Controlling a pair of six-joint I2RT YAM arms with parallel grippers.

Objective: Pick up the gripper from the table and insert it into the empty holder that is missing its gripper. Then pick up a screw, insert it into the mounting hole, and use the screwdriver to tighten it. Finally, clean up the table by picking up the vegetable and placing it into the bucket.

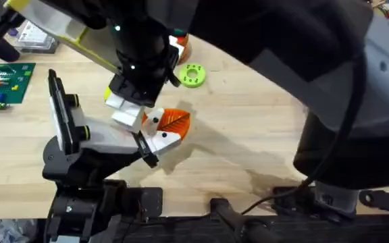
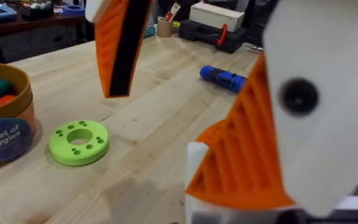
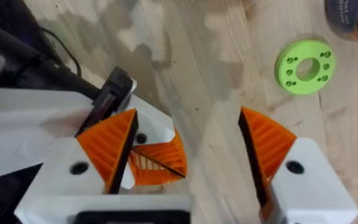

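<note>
The gripper (image 1: 174,123), an orange ribbed fin on a white base with a black dot, sits at the tip of my left gripper (image 1: 161,136), just above the table. It is partly hidden behind a finger of my right gripper in the left wrist view (image 2: 253,155) and shows from above in the right wrist view (image 3: 157,163). My right gripper (image 3: 186,115) hangs over it, open, its orange pads wide apart with one pad (image 3: 110,149) beside the fin and nothing between them. One of its fingers (image 2: 114,50) hangs nearby. A blue screwdriver (image 2: 225,78) lies farther back. The bucket (image 2: 8,134) holds green and orange vegetables.
A lime-green ring (image 1: 192,74) lies flat on the wood between the fin and the bucket. A green brick board (image 1: 5,82) and a clear box (image 1: 36,37) sit at the far left. The right arm's dark bulk (image 1: 302,61) covers the right side of the overhead view.
</note>
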